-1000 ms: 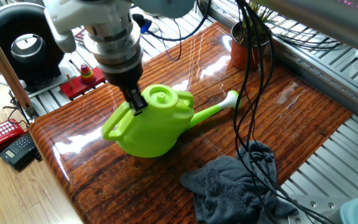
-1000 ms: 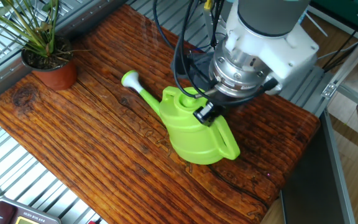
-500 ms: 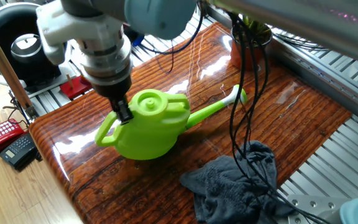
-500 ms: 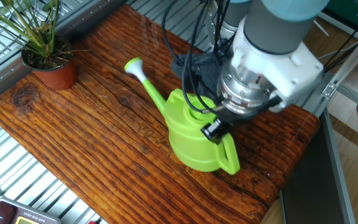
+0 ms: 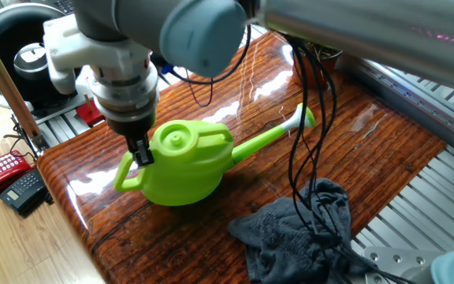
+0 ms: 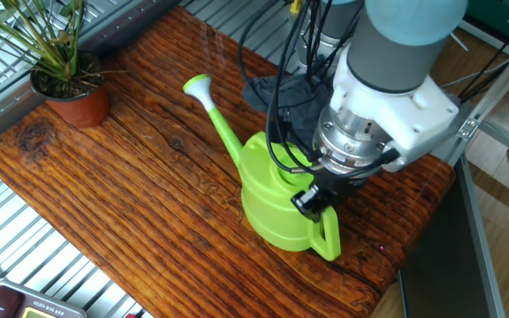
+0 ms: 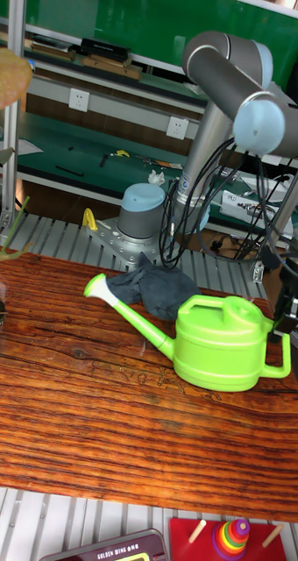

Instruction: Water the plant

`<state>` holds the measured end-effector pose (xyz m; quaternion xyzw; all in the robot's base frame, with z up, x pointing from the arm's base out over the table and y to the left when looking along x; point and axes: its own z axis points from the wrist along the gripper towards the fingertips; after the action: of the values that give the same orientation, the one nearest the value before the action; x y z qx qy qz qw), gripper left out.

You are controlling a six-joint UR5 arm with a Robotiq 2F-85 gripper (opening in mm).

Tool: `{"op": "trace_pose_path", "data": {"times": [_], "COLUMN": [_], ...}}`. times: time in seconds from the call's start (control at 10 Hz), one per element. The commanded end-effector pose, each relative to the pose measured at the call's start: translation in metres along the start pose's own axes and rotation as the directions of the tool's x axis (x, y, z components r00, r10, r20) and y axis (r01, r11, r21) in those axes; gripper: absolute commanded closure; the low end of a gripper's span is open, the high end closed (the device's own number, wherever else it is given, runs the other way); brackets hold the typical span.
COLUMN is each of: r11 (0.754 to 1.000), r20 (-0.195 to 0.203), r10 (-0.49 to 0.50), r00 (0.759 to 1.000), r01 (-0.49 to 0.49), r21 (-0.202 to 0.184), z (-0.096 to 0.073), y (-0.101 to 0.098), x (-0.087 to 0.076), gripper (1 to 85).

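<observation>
Tall fixed view alone shows the toy ring stacker (image 7: 230,536) below the near edge of the table (image 7: 70,412) and the whole side of the watering can (image 7: 221,344), its spout (image 7: 131,313) running toward the far left, with the grey cloth (image 7: 156,291) behind it at the far edge. One fixed view alone shows the red telephone (image 5: 0,170) on the floor. The other fixed view shows the plant (image 6: 64,84) clearly, standing in its pot at a far corner of the table, well apart from the can.

The gripper (image 6: 307,200) has its jaws narrowed and closed on the can's handle (image 6: 328,237), near the table's edge.

Since a second ago the can has been tilted back, so its handle end is lower and its spout tip higher.
</observation>
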<state>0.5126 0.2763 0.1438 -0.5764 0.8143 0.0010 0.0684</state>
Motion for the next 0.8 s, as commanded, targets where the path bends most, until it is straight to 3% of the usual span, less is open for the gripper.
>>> {"op": "trace_pose_path", "data": {"times": [0.0, 0.5, 0.7], "r11": [1.0, 1.0, 0.999], "r20": [0.065, 0.087, 0.065], "r10": [0.02, 0.015, 0.025], "r00": [0.998, 0.996, 0.998], "r01": [-0.02, -0.016, -0.027], "r21": [-0.005, 0.005, 0.032], "z": [0.009, 0.015, 0.017], "y": [0.002, -0.003, -0.01], "x": [-0.004, -0.007, -0.001], "gripper": [84.7, 84.7, 84.7]}}
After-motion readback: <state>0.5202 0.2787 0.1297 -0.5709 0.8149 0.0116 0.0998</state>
